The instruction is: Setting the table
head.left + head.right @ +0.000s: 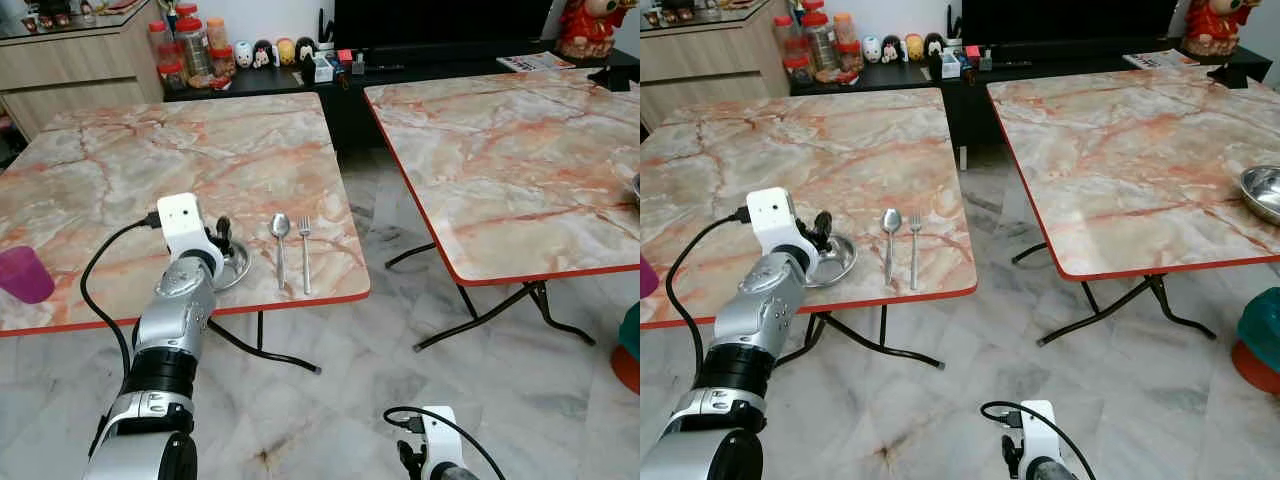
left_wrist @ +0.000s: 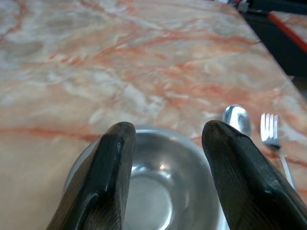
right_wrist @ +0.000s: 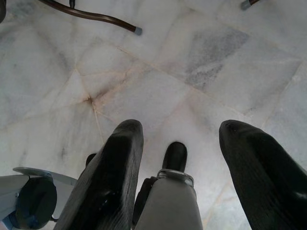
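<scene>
Marble-patterned tabletop (image 1: 200,150) held a small shiny steel bowl (image 2: 158,191) near its front edge, beside a metal spoon (image 1: 280,240) and fork (image 1: 305,250). Left gripper (image 2: 165,158) hovered spread wide above it, holding nothing. Light, rigid and slippery, it was probably best pinched at the rim. Right gripper (image 3: 180,163) hung open above the floor.

From the head, our two eye views look forward and down, sharing both marble tables (image 1: 200,160) and the floor (image 1: 400,400); our left wrist view sits close, low over the steel bowl (image 2: 153,191); our right wrist view faces straight down at floor tiles.
</scene>
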{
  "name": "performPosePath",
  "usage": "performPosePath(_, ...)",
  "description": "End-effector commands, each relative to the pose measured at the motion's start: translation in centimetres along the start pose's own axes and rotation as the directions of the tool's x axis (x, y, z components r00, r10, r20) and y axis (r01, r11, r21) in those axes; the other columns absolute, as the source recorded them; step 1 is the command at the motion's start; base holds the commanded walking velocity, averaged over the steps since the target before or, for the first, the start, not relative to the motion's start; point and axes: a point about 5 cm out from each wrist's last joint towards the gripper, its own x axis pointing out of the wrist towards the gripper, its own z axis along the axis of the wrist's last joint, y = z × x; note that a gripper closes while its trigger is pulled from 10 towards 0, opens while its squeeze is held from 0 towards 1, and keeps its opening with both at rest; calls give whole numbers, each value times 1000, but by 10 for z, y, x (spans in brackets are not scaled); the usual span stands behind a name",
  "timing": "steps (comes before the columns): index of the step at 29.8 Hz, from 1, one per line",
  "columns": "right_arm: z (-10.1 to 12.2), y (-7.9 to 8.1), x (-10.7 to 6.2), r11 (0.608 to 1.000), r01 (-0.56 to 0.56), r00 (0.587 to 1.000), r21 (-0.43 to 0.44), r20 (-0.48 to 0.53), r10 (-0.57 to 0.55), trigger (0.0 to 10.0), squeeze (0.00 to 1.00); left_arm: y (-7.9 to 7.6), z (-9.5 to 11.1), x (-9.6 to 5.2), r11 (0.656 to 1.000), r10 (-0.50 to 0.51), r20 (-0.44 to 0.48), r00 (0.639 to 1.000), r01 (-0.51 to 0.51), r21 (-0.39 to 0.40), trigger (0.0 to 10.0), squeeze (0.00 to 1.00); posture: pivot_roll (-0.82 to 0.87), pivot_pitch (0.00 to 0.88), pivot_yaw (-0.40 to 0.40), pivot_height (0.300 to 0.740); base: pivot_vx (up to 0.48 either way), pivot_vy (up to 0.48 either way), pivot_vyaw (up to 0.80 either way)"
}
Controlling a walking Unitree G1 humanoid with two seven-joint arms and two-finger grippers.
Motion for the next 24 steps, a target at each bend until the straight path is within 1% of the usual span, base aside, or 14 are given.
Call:
performPosePath(1, 4, 0, 1, 1000, 3, 1000, 13, 14, -3, 10000, 0, 6, 5, 3, 999, 35, 6, 999, -35, -14, 10000, 0, 89, 0, 41, 740, 0, 0, 0)
performPosePath(3, 6, -1, 1, 1000, 5, 1000, 14, 16, -5, 10000, 0, 14, 7, 4, 993, 97, 20, 995, -95, -64, 10000, 0, 90, 0, 39, 740, 0, 0, 0)
performPosePath(6, 7, -1, 1, 1000, 9, 1000, 22, 20, -9, 10000, 0, 27, 10, 5, 981, 165, 37, 986, -160, -109, 10000, 0, 90, 0, 32, 740, 0, 0, 0)
performPosePath(8, 7, -1, 1, 1000, 7, 1000, 23, 20, -7, 10000, 0, 29, 9, 6, 979, 163, 25, 986, -159, -127, 10000, 0, 90, 0, 32, 740, 0, 0, 0)
performPosePath(10, 6, -1, 1, 1000, 6, 1000, 23, 18, -7, 10000, 0, 31, 7, 6, 981, 170, 20, 985, -167, -99, 10000, 0, 91, 0, 30, 740, 0, 0, 0)
performPosePath(12, 4, -1, 1, 1000, 6, 1000, 25, 13, -7, 10000, 0, 34, 2, 8, 979, 178, -13, 984, -179, -95, 10000, 0, 87, 0, 30, 740, 0, 0, 0)
performPosePath(13, 4, -1, 1, 1000, 6, 1000, 25, 13, -7, 10000, 0, 34, 2, 8, 979, 178, -13, 984, -179, -95, 10000, 0, 87, 0, 30, 740, 0, 0, 0)
performPosePath(15, 4, -2, 0, 1000, 10, 1000, 28, 12, -10, 10000, 0, 36, -6, 8, 979, 182, -49, 982, -185, -80, 10000, 0, 80, 0, 31, 740, 0, 0, 0)
performPosePath(16, 4, -2, 0, 1000, 10, 1000, 28, 12, -10, 10000, 0, 36, -6, 8, 979, 182, -49, 982, -185, -80, 10000, 0, 80, 0, 31, 740, 0, 0, 0)
performPosePath(18, 3, -4, 0, 999, 16, 1000, 33, 13, -17, 10000, 0, 37, -17, 8, 982, 171, -99, 980, -177, -62, 10000, 0, 72, 0, 32, 740, 0, 0, 0)
performPosePath(24, 3, -7, -1, 999, 25, 1000, 37, 12, -26, 10000, 0, 36, -21, 9, 980, 176, -107, 979, -184, -77, 10000, 0, 69, 0, 30, 740, 0, 0, 0)
